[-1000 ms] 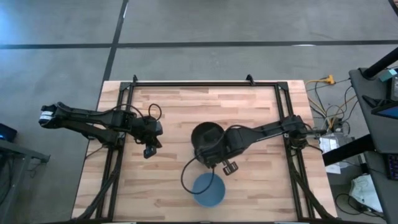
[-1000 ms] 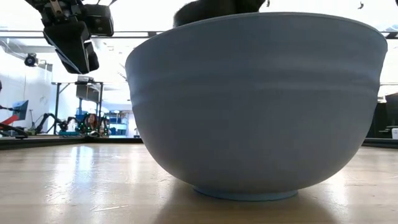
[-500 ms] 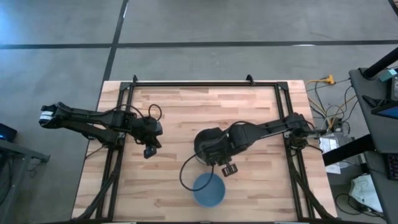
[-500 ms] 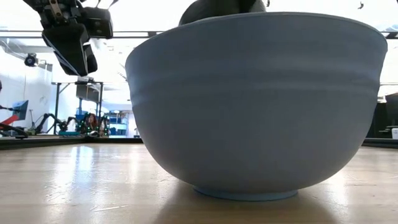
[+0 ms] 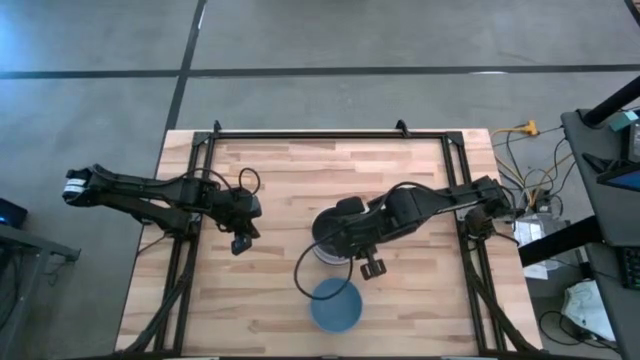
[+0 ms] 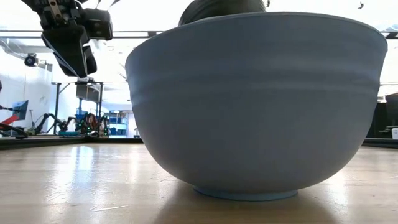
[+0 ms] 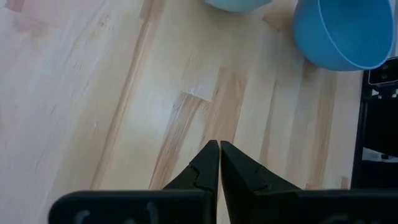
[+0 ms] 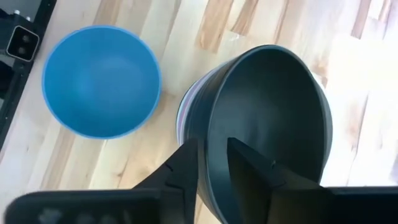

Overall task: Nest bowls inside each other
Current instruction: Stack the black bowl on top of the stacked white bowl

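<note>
My right gripper (image 8: 211, 146) is slightly open around the rim of a black bowl (image 8: 267, 118) near the table's middle (image 5: 335, 235). The bowl stands tilted over a stack of bowls, of which only pale lavender and white rims (image 8: 182, 118) show. A blue bowl (image 5: 335, 305) sits on its base near the table's near edge. It fills the low view (image 6: 258, 106) and hides the stack there. My left gripper (image 5: 240, 243) hovers shut over bare wood at the table's left, clear of all bowls. My right gripper straddles the black bowl's rim (image 8: 210, 177), one finger (image 8: 249, 171) inside the bowl and one (image 8: 183, 171) outside against its wall. The fingers come from above, slanting from the table's right. The bowl is tilted over the stack; whether it rests on the stack I cannot tell.
The butcher-block table (image 5: 280, 180) has a black frame along its far and side edges. A dark cable (image 5: 300, 275) loops from the right arm down beside the blue bowl. Bare wood lies around the left gripper (image 7: 219, 146). A pale mint bowl edge (image 7: 236, 3) shows in the left wrist view.
My right gripper has lifted the black bowl a little and turned its wrist, so the bowl now sits more tipped and a pale rim shows beneath it. The blue bowl has stayed in place.
</note>
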